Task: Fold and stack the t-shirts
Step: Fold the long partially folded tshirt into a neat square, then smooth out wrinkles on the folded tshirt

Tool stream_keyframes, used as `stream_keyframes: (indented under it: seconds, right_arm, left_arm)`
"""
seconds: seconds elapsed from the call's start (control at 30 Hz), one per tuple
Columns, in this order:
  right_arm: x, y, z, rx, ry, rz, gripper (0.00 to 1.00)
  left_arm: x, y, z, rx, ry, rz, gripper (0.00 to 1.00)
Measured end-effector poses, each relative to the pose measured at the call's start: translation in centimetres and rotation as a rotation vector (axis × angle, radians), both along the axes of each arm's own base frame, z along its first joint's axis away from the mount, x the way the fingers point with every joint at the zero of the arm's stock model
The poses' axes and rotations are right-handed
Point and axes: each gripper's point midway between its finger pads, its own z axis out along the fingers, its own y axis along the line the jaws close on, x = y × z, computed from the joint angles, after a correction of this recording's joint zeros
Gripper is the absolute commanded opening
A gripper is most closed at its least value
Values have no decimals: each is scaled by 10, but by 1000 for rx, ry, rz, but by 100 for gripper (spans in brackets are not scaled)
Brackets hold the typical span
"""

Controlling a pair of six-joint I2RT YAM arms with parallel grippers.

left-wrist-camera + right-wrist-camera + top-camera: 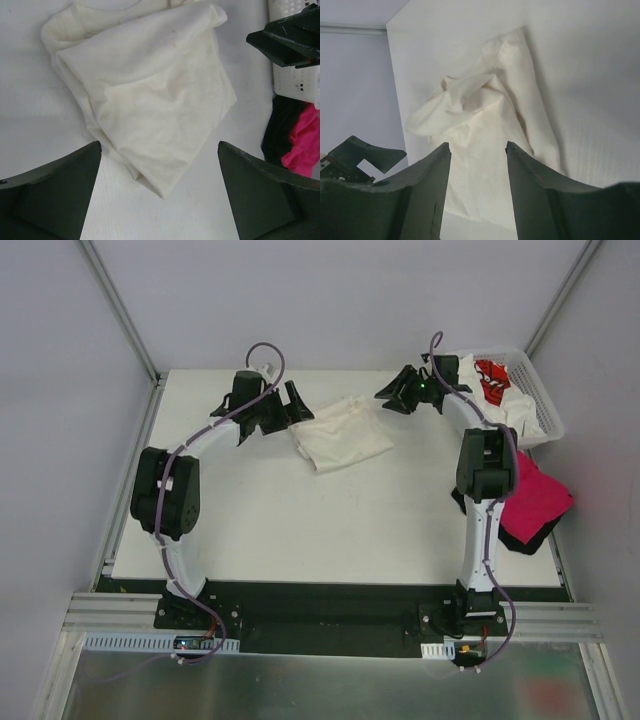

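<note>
- At the far middle of the table [330, 530] lies one cream-white t-shirt [342, 433], loosely folded and rumpled, flat on the surface.
- The left hand [290, 408] is just beside the shirt's left edge. Its fingers are spread wide with nothing between them.
- The right hand [398, 390] is right of the shirt, a little apart from it. Its fingers are about half apart and grip nothing.
- At the far right corner stands a white lattice basket [543, 405]. In it is a white t-shirt with red print [492, 380].
- The red print is too small to read, and no other label or writing is legible in any view.
- At the table's right edge, behind the right arm, a magenta-pink t-shirt [538, 495] lies on a black t-shirt [518, 540].
- Only the top view shows the printed shirt and the whole layout.
- The left wrist view shows the cream shirt's creases and its pointed near corner between the left fingers [55, 195].
- It also catches the right hand at upper right, the basket wall, and the pink and black cloth.
- The right wrist view shows the cream shirt beyond the gap between its fingers [427, 195], bunched into a ridge on the far side. The left hand's tip shows at lower left.
</note>
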Motion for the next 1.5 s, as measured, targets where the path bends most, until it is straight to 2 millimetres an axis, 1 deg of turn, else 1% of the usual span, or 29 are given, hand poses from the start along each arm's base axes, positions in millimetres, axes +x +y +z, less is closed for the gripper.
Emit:
stream_keyframes:
  seconds: [0.1,0.17,0.2,0.3,0.33,0.37,0.4,0.5,0.57,0.67,0.73,0.8,0.87,0.97,1.07,1.17,1.23,1.33,1.4,1.5]
  right_arm:
    - [-23,-1,16,-6,4,5,50]
    - [-40,4,28,-6,-7,20,41]
    - [-49,8,37,-6,-18,29,30]
    - [-77,25,57,0,-52,65,15]
    - [-83,32,62,3,-64,79,13]
    - [-85,36,67,7,-78,87,11]
    - [-88,46,70,13,-93,106,11]
    - [-90,64,66,26,-89,137,10]
    - [-86,73,56,33,-77,152,10]
    - [-77,79,35,38,-42,152,10]
    - [-67,80,22,40,-26,146,10]
    - [-58,81,13,43,-18,140,10]
    - [-44,84,8,50,-25,135,10]
    - [-17,88,4,66,-50,124,10]
    - [1,89,-3,88,-51,106,10]
    - [5,86,-19,104,-5,81,11]
    - [6,84,-30,109,26,65,16]
    - [7,81,-37,117,52,48,18]
    - [10,80,-40,128,60,39,22]
    - [14,79,-45,133,67,30,22]
  left_arm:
    - [-11,3,21,-9,-33,0,99]
    - [-19,5,38,-20,-69,-1,99]
    - [-22,5,46,-24,-85,-1,99]
    - [-31,7,61,-34,-115,-4,99]
    - [-31,7,63,-37,-120,-7,99]
    - [-31,6,65,-40,-124,-10,99]
    - [-32,5,63,-44,-118,-17,99]
    - [-30,-1,52,-55,-86,-42,99]
    - [-26,-7,39,-59,-57,-54,99]
    - [-26,-12,21,-59,-11,-73,99]
    - [-25,-14,13,-58,10,-78,99]
    - [-24,-16,10,-61,20,-85,99]
    - [-19,-20,13,-73,19,-94,99]
    - [-11,-26,20,-94,8,-106,99]
    - [-6,-28,23,-104,3,-111,99]
    - [-6,-30,24,-109,5,-119,99]
    - [-8,-31,24,-114,9,-128,99]
    - [-10,-32,24,-117,13,-136,99]
    - [-12,-33,25,-123,14,-151,99]
    - [-17,-35,28,-128,15,-169,99]
